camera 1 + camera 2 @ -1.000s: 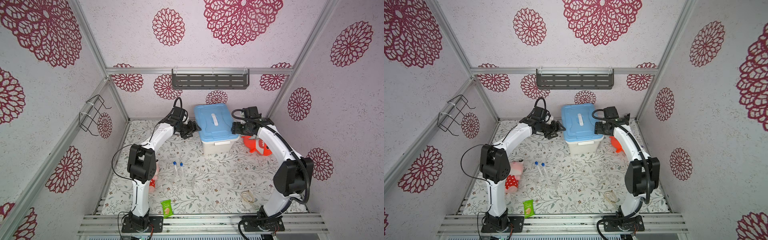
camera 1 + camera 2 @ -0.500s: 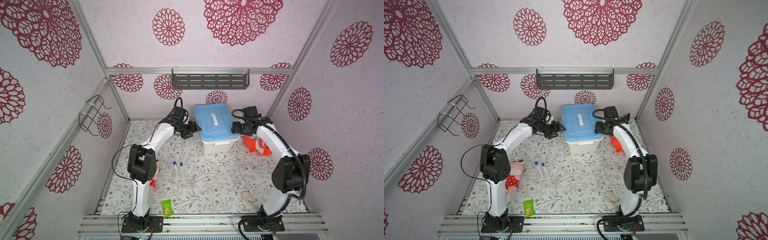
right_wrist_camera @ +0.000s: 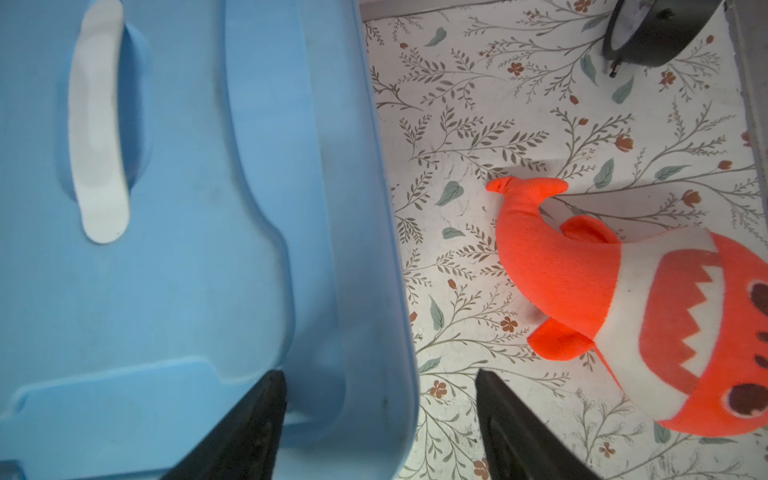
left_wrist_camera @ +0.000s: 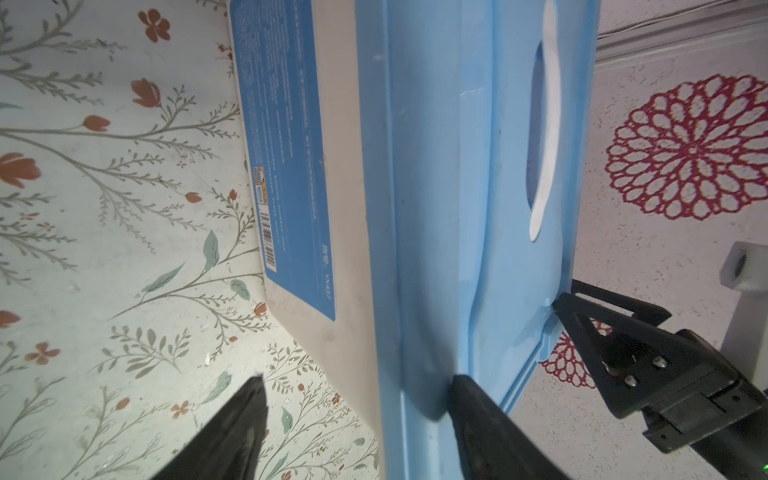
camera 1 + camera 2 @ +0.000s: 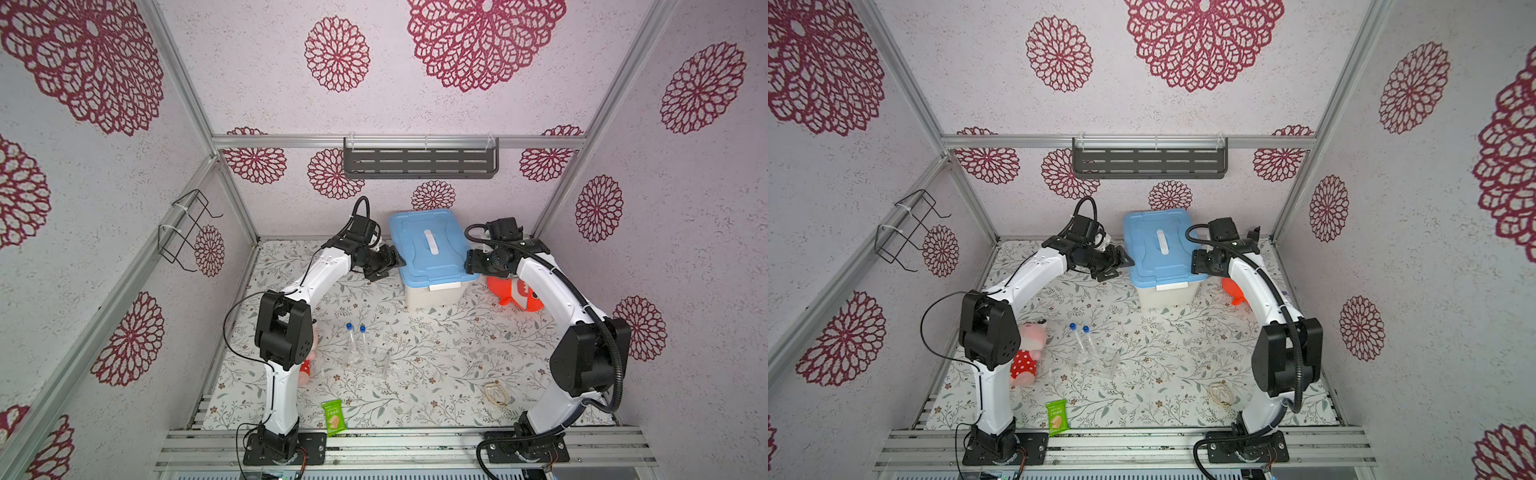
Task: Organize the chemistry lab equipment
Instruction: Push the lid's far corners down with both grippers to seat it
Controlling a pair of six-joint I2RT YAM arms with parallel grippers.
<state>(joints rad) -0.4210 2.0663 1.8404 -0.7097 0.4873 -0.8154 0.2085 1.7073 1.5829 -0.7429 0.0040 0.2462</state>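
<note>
Evidently the step in hand is setting the blue lid [image 5: 409, 249] down onto the white storage box [image 5: 432, 295] at the far middle of the tabletop [image 5: 449, 345]. The left end effector [image 4: 355, 380] stands wide, its jaws straddling the lid's left rim: one finger touches the lid's top and the other is clear of the box wall. The right end effector [image 3: 376, 374] is wide too, straddling the right rim and gripping nothing. To do it well, both should press on the rim at matching spots and go down together, level; otherwise the lid may twist and drag the box. The two blue-capped tubes [image 5: 356, 338] and the clear glassware [image 5: 376, 361] lie near the middle, well apart from the box. The orange plush [image 5: 517, 291] lies just right of it.
</note>
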